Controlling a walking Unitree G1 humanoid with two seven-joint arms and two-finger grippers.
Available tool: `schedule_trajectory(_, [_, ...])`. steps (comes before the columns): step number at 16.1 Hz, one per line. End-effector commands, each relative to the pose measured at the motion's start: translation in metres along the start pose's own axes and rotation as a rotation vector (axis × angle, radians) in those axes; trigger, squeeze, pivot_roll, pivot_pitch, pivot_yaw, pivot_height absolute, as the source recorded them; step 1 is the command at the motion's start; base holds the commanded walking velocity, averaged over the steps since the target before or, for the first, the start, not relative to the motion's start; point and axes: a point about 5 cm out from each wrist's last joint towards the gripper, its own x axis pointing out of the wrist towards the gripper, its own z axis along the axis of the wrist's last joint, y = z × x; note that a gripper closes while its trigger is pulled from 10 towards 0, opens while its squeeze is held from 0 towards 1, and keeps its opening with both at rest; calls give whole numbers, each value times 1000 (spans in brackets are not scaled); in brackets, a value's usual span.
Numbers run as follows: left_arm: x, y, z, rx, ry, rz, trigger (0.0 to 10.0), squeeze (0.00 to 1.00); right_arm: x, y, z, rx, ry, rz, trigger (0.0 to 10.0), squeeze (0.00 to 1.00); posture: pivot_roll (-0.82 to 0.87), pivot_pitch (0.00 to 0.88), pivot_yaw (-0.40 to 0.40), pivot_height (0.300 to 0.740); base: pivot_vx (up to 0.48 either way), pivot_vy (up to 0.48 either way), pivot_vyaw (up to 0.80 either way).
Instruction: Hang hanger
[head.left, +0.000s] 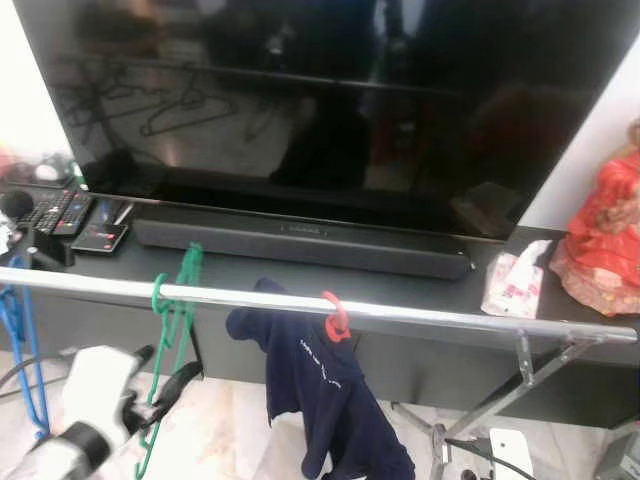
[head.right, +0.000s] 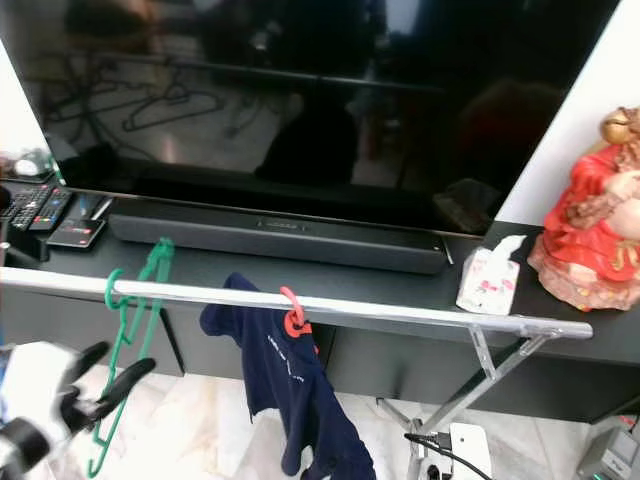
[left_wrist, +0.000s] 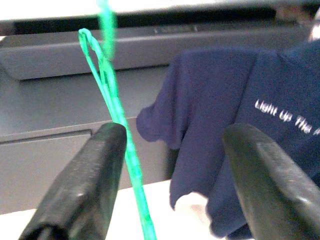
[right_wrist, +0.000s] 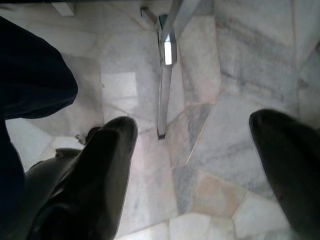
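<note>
The left gripper (head.left: 158, 378) sits low beside the drying rack, its two black fingers (left_wrist: 85, 185) spread apart. The green hanger (head.left: 168, 340) runs down between those fingers, close against one of them, though the wrist view is too blurred to say whether it actually touches. Above the gripper the hanger's hook is looped over the silver rail (head.left: 420, 314), so the hanger already hangs from the rack.

Further along the rail from the gripper, towards the robot's right, a navy shirt (head.left: 320, 400) with white lettering hangs from a red hanger hook (head.left: 336, 316). On the gripper's other side, at the left end of the rail, a blue hanger (head.left: 22, 350) hangs down.

Behind the rail and above the gripper stands a dark counter (head.left: 250, 275) carrying a long black soundbar (head.left: 300, 245), with a large black television (head.left: 330, 100) over it. On the counter, to the left, lie remote controls (head.left: 62, 212); well to the right are a tissue pack (head.left: 513, 281) and a red figurine (head.left: 607, 235).

The right gripper (right_wrist: 200, 165) points down at a pale marble floor (right_wrist: 240, 60), its fingers wide apart and holding nothing, with a metal rack leg (right_wrist: 165, 80) on the floor beyond them.
</note>
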Motion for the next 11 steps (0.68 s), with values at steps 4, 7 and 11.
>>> schedule_trajectory(4, [-15,8,7,-213,-98,43,10000,1000,0,-4,3,-18,1,-5,10000,0,119,0,-118,740,0,0,0])
schedule_trajectory(7, [-35,10,-30,-184,134,62,10000,1000,0,-4,3,-16,2,-9,10000,0,125,0,-120,740,0,0,0])
schedule_trajectory(11, [-33,27,-102,-172,432,338,10000,0,0,-4,3,-20,2,-8,10000,0,121,0,-119,740,0,0,0])
